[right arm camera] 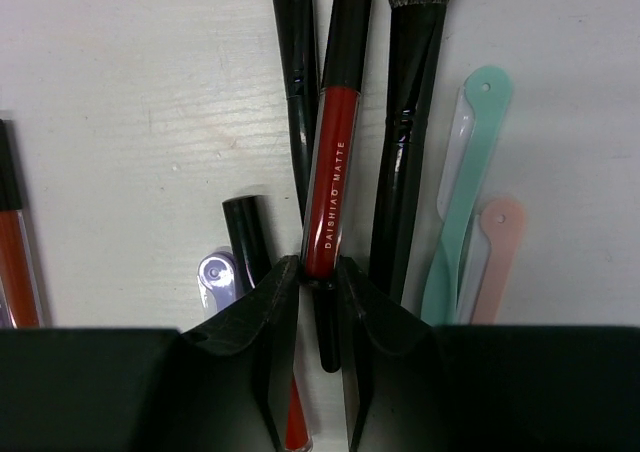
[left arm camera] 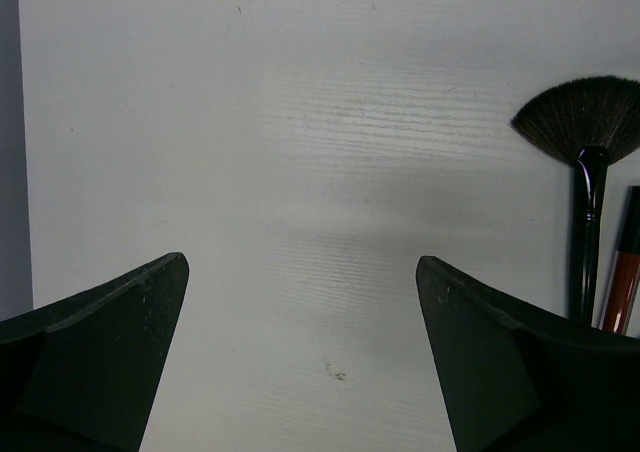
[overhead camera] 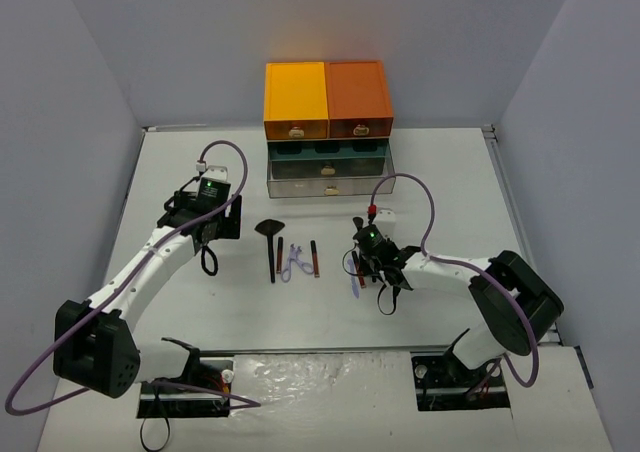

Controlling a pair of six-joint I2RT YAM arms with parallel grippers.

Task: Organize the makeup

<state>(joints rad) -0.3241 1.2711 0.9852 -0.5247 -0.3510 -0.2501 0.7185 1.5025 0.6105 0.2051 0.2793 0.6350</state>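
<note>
My right gripper (right arm camera: 320, 282) is shut on a red-and-black lip gloss tube (right arm camera: 330, 162). The tube lies in a cluster with two black brushes (right arm camera: 295, 92), a mint stick (right arm camera: 465, 172), a pink stick (right arm camera: 495, 252) and a purple stick (right arm camera: 215, 277). In the top view this gripper (overhead camera: 362, 264) is right of centre, low over the table. My left gripper (left arm camera: 300, 267) is open and empty above bare table, left of a black fan brush (left arm camera: 585, 152). The top view shows the fan brush (overhead camera: 271, 240), a purple curler (overhead camera: 292, 263) and a red-black pencil (overhead camera: 315, 259) in a row.
The orange-and-dark drawer box (overhead camera: 327, 132) stands at the back centre with a lower drawer open. The left gripper (overhead camera: 207, 260) sits at the left of the white table (overhead camera: 450, 182). Grey walls enclose the left, right and back sides.
</note>
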